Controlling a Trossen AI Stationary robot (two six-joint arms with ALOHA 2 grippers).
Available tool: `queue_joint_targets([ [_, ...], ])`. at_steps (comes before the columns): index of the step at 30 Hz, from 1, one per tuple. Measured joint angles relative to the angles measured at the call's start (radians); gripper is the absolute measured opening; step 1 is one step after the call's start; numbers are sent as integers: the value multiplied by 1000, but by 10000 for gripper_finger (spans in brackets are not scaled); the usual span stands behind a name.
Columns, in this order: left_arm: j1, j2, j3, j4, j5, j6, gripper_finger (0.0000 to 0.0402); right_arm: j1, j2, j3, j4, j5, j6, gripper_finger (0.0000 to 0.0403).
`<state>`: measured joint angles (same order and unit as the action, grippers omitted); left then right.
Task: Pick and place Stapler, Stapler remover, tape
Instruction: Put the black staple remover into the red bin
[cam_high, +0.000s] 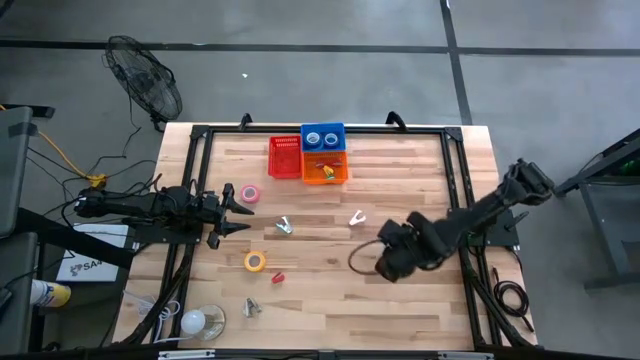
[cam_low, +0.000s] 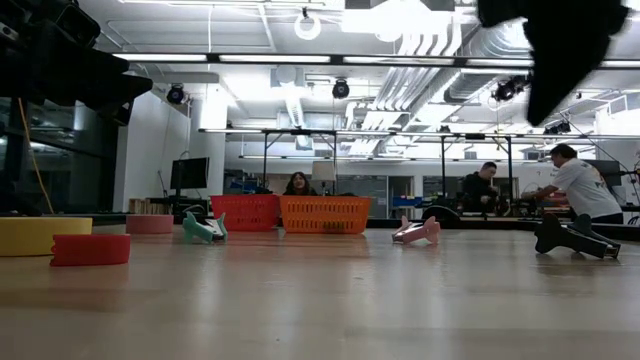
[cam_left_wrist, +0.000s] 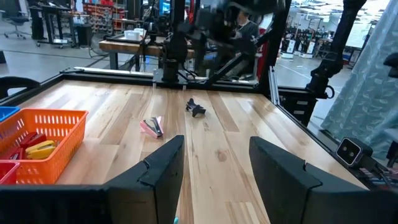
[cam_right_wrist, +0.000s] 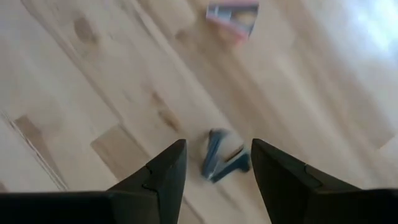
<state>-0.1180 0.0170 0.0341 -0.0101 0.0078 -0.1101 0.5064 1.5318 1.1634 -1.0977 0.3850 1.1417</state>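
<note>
The right gripper (cam_right_wrist: 214, 163) is held open above the worktop (cam_high: 420, 300), toward its right edge, with nothing between its fingers (cam_right_wrist: 163, 174). Directly below it, framed in the gap, a small dark staple remover (cam_right_wrist: 222, 160) is seen lying on the wood, untouched; which way its long axis runs cannot be told. Beyond it a pink staple remover lies flat, apart from both. From above, that pink staple remover is found near the middle of the worktop, angled toward the far edge.

The left gripper (cam_high: 236, 210) is kept open by the left edge, empty, pointing across the worktop. Just beside it a pink tape roll (cam_high: 249, 193) lies flat, and a teal staple remover lies a little further in. A yellow tape roll (cam_high: 256, 261) and a small red piece (cam_high: 278, 277) are seen nearer the front edge.

At the far edge a red basket (cam_high: 285, 158), an orange basket (cam_high: 326, 167) and a blue tray (cam_high: 322, 136) are grouped together.
</note>
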Motion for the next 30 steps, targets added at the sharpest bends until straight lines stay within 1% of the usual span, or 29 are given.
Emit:
queue_joint_targets([
  [4, 0, 0, 0, 0, 0, 0, 179, 70, 0, -108, 99, 22, 148, 172],
  [9, 0, 0, 0, 0, 0, 0, 179, 114, 1, -201, 213, 21, 270, 172],
  [15, 0, 0, 0, 0, 0, 0, 179, 144, 1, -232, 286, -47, 381, 171],
  [21, 0, 0, 0, 0, 0, 0, 179, 198, 1, -232, 289, -17, 516, 171],
  [25, 0, 0, 0, 0, 0, 0, 179, 225, 1, -232, 263, 51, 603, 171],
  [27, 0, 0, 0, 0, 0, 0, 179, 230, 1, -232, 244, 81, 629, 171],
  [30, 0, 0, 0, 0, 0, 0, 179, 227, 1, -232, 219, 87, 642, 171],
])
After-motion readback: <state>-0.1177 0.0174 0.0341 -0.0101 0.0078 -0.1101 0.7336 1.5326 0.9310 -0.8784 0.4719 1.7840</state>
